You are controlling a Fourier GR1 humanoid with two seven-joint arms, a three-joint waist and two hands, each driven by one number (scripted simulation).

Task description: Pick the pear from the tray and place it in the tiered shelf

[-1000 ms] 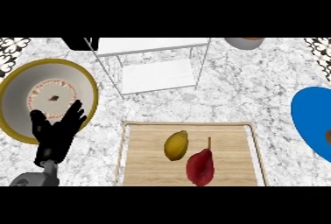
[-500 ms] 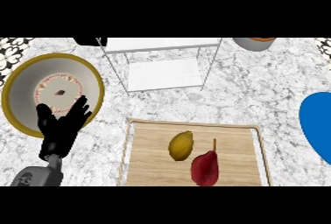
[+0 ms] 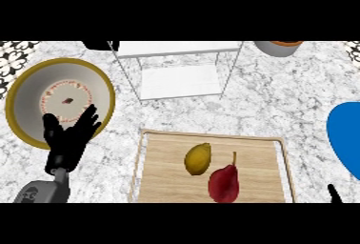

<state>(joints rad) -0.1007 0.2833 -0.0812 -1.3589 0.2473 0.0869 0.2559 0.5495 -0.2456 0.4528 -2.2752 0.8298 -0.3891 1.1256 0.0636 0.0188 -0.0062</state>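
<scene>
A dark red pear point(image 3: 224, 183) with a thin stem lies on the wooden tray point(image 3: 264, 147), in its near half. A yellow lemon-shaped fruit point(image 3: 197, 158) lies just left of the pear, touching or nearly touching it. The white tiered shelf point(image 3: 181, 81) stands behind the tray at the top middle. My left hand point(image 3: 69, 141) is open with fingers up, left of the tray and over the near rim of a plate. Only a black tip of my right hand point(image 3: 333, 194) shows at the lower right edge.
A gold-rimmed white plate point(image 3: 28, 90) lies at the left. A blue plate point(image 3: 346, 133) is cut off by the right edge. A grey bowl point(image 3: 279, 48) stands at the back right. Bare marble counter lies between shelf and tray.
The whole view has shifted slightly. My left hand has hardly moved over the plate. A tip of my right hand now shows at the lower right.
</scene>
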